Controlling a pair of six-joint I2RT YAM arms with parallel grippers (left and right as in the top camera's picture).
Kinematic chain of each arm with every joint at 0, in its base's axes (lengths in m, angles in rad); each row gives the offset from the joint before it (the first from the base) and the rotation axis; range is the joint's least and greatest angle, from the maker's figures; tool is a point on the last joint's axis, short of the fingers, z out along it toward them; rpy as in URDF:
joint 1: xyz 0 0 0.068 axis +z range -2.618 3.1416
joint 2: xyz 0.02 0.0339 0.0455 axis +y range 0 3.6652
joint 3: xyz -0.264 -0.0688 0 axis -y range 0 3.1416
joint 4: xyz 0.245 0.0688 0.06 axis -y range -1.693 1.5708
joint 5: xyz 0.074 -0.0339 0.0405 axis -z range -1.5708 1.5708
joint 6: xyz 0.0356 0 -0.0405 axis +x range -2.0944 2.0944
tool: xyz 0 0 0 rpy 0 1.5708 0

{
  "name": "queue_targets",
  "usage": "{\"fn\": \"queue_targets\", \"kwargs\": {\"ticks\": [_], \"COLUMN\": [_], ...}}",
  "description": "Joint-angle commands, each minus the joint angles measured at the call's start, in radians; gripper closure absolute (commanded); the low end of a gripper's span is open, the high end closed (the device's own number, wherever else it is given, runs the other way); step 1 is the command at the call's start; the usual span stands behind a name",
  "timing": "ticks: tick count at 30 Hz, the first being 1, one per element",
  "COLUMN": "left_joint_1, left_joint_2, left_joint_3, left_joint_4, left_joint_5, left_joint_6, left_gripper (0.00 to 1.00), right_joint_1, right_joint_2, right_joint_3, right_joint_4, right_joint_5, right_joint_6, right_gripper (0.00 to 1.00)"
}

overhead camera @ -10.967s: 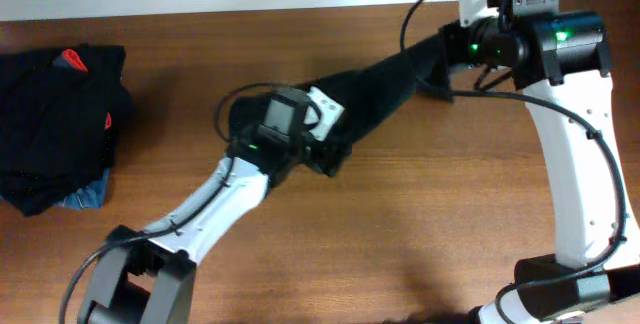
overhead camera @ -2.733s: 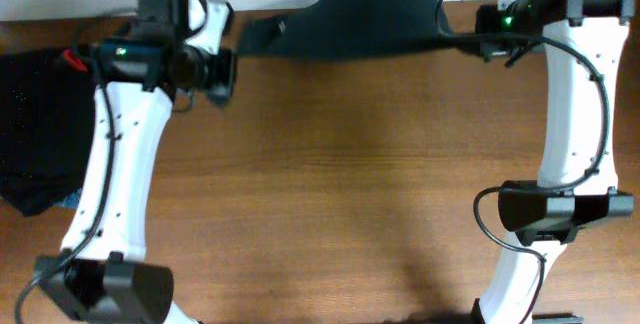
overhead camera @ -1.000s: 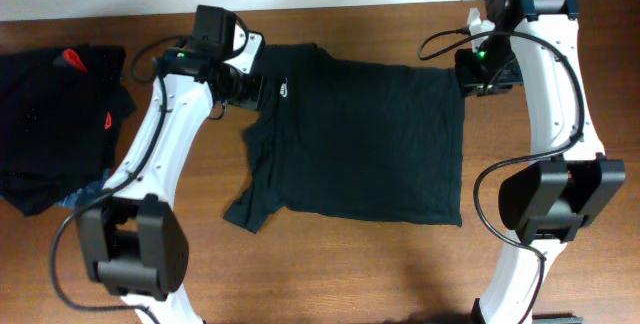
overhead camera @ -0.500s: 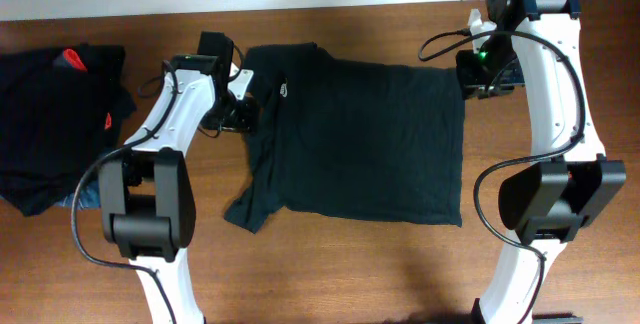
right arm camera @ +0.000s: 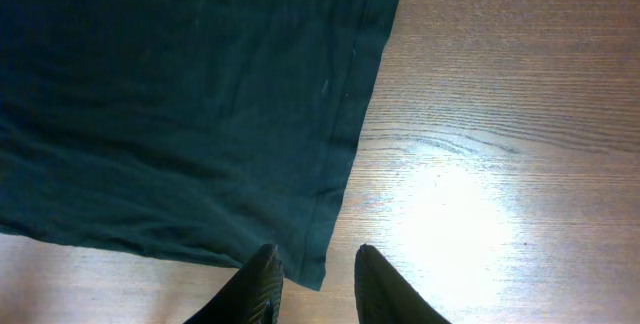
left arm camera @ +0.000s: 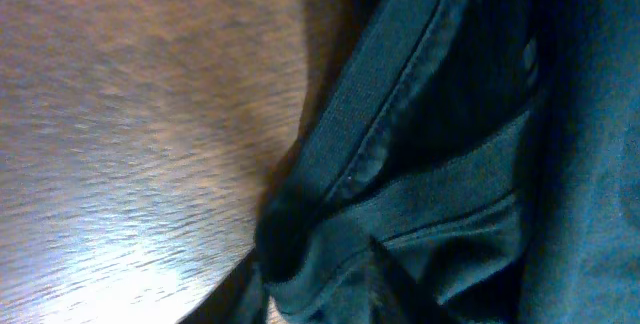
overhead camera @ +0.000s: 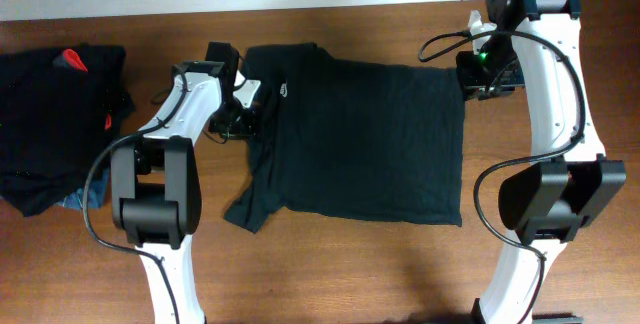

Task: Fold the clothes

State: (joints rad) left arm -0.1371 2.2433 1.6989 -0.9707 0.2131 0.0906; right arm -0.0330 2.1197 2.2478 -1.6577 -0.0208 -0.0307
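The clothes (overhead camera: 360,139), a black shirt with a small white logo (overhead camera: 284,90), lie spread flat on the wooden table. My left gripper (overhead camera: 248,112) is at the shirt's left edge, by the sleeve. In the left wrist view a seamed fold of the clothes (left arm camera: 450,114) bunches up right at the jaws, which are closing on it; the fingers are almost hidden. My right gripper (overhead camera: 472,72) sits at the shirt's far right corner. In the right wrist view the right gripper (right arm camera: 315,252) stands open, with the corner of the clothes (right arm camera: 180,94) lying flat beneath it.
A heap of dark garments (overhead camera: 55,124) with red marks lies at the table's left end, with something blue under it. Bare wooden table (overhead camera: 350,274) runs along the front. The table's far edge lies behind both grippers.
My left gripper has moved left to the shirt's left edge and has narrowed. The shirt has gone from lifted and bunched to lying flat, and the right arm has come down.
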Motion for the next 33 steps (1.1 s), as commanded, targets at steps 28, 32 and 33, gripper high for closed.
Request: {"fn": "queue_targets", "kwargs": {"ticks": [28,32,33], "left_joint_1": [0.225,0.222,0.222], "left_joint_2": [-0.013,-0.09,-0.118], "left_joint_3": [0.002,0.005,0.006], "left_joint_4": [-0.296,-0.257,-0.24], "left_joint_5": [-0.201,-0.148,-0.142], "left_joint_6": [-0.217,-0.205,-0.206], "left_gripper": [0.62,0.63,0.63], "right_joint_1": [-0.008,-0.008,-0.008], "right_joint_2": [-0.026,-0.021,-0.018], "right_joint_3": [0.017,0.017,0.016], "right_joint_4": [0.016,0.059,0.072], "right_joint_5": [-0.005,-0.046,-0.057], "right_joint_6": [-0.007,-0.016,-0.018], "right_gripper": [0.62,0.94,0.96]}}
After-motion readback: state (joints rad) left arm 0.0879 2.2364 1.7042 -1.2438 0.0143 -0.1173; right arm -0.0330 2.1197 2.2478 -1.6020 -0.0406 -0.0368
